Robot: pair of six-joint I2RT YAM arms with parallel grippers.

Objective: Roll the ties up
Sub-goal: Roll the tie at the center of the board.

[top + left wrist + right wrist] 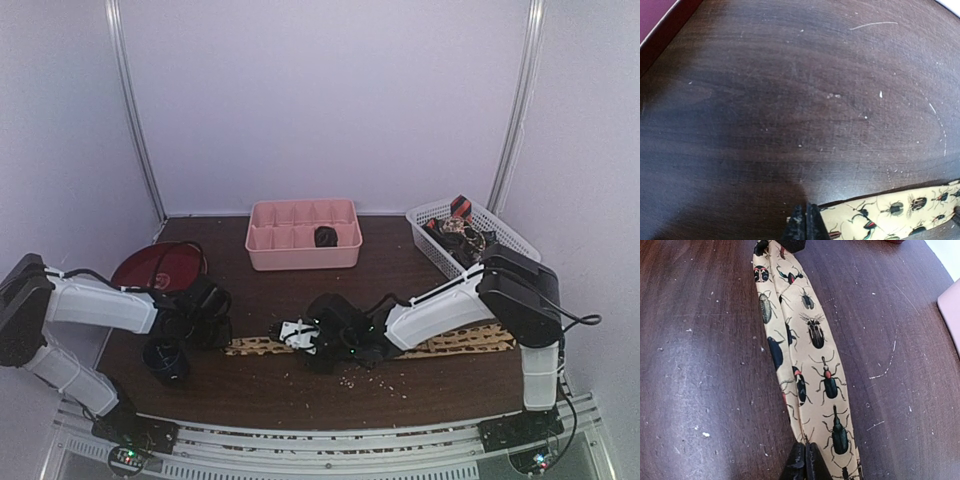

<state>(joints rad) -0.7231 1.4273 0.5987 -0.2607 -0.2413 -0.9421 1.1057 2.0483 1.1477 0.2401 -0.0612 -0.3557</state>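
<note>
Table layout, top view

A flat tie lies left to right across the lower middle. The left gripper is at its left end and the right gripper is on its middle. Behind, at upper centre, a divided tray holds a rolled tie. A basket of bundled ties stands upper right, and a round dish lies centre left.

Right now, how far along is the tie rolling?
Done: one dark roll, apparently a tie, sits in the pink tray. In hand: the tan tie lies flat and unrolled across the table, the right gripper shut on it, the left gripper shut at its end. Left: rolling it, plus the ties in the white basket.
</note>
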